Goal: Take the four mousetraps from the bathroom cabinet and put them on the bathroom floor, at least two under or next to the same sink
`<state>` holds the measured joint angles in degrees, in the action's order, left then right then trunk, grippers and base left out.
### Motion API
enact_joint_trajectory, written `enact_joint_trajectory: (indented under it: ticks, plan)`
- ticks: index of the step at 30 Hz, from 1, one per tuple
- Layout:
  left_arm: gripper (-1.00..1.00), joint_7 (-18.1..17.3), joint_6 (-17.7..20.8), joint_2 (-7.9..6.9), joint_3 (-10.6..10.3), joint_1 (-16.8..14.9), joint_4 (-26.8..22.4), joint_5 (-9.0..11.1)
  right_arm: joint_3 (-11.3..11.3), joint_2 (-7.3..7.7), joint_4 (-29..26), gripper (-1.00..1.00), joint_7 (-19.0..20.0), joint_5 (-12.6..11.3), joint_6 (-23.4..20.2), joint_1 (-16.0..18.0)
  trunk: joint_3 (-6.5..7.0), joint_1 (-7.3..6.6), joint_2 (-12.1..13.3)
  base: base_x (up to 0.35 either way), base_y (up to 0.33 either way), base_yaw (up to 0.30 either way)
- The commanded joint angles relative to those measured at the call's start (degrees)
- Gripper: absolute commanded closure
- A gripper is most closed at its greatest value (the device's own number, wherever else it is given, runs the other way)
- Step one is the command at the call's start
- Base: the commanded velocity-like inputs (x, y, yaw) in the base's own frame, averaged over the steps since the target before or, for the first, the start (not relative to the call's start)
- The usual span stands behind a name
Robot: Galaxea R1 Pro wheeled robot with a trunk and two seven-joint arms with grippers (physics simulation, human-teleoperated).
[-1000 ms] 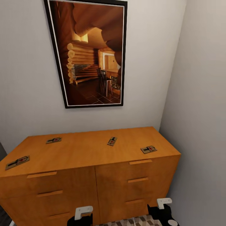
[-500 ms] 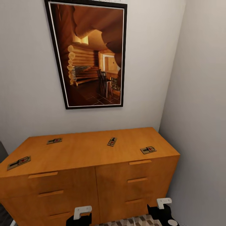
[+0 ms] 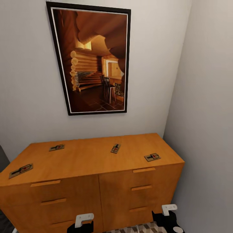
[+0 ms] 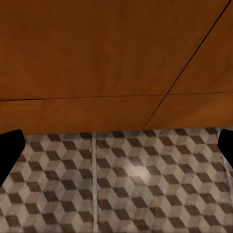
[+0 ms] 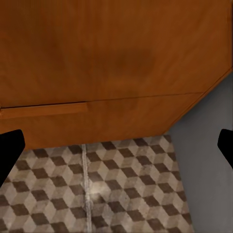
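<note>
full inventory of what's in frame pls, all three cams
mousetraps: 4, tan with dark wire, all on the cabinet top: far left edge, back left, back middle, front right
cabinet: 1, orange-brown wood, bar handles, against the back wall
framed picture: 1, black frame, log-cabin interior, on the wall above the cabinet
walls: pale grey, back and right
bathroom floor: brown, beige and white cube tiles, at the cabinet's foot
left gripper: 1, black and white, low before the cabinet, jaws open
right gripper: 1, same, jaws open

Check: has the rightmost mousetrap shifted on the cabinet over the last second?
No. The mousetrap keeps its spot near the cabinet's right front corner; the camera moved.
</note>
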<state>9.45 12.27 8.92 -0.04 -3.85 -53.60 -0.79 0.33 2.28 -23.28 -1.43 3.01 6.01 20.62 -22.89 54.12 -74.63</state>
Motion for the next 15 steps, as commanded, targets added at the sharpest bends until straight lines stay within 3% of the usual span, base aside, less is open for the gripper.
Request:
enact_joint_trajectory:
  ticks: [1,15]
  plan:
    - [-1.0,0.16,0.28,0.0,0.0,-0.02,0.0,-0.08,0.03,0.01,0.05,-1.0,-0.15,0.3,0.15,0.04,0.12,-0.23,0.38,0.0,0.0,0.0]
    - [-1.0,0.04,-0.12,-0.13,0.14,-0.02,1.67,-0.08,0.02,0.01,0.24,-1.0,-0.15,0.24,0.06,0.04,2.63,-3.3,5.99,0.0,0.0,0.0]
